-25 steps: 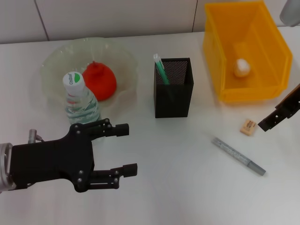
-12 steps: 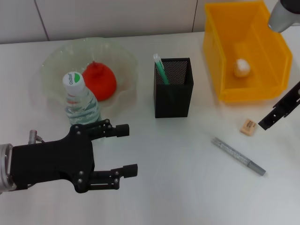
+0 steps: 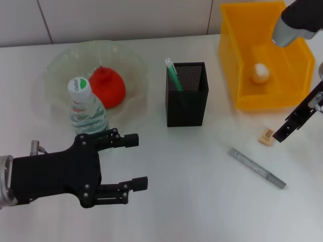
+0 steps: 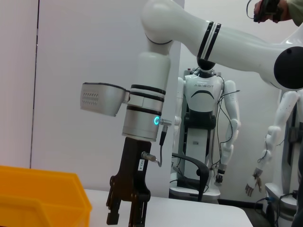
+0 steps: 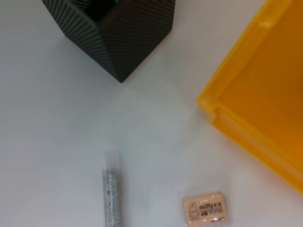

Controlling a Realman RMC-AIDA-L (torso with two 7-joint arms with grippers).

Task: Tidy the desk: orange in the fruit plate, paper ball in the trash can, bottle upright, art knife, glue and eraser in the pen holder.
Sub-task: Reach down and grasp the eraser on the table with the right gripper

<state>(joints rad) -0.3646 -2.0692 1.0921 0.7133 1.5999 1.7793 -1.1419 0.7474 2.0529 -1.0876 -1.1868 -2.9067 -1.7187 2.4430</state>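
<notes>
The left gripper (image 3: pixel 135 162) sat at the lower left of the head view, idle above the tabletop (image 3: pixel 192 201), its 2 fingers spread wide and holding nothing. Right of it, at lower right, lay the art knife (image 3: pixel 256 168), a grey stick set diagonally on the bare surface. Just beyond it, the eraser (image 3: pixel 266 135) rested flat, near the yellow trash can (image 3: pixel 237 65) but apart from it. The right gripper (image 3: pixel 280 133) hung just beside the eraser on its right; its fingers were open.

At mid-frame stood the black pen holder (image 3: pixel 186 108), a green-and-white stick, probably the glue, already inside. At left the bottle (image 3: pixel 87 108) stood upright against the fruit plate (image 3: pixel 58 70), which held the orange (image 3: pixel 107 86). The paper ball (image 3: pixel 259 72) lay in the trash can at upper right.

Judgement: the eraser was the step in hand. The gripper should centre over it, descend straight, and close across its short sides.
</notes>
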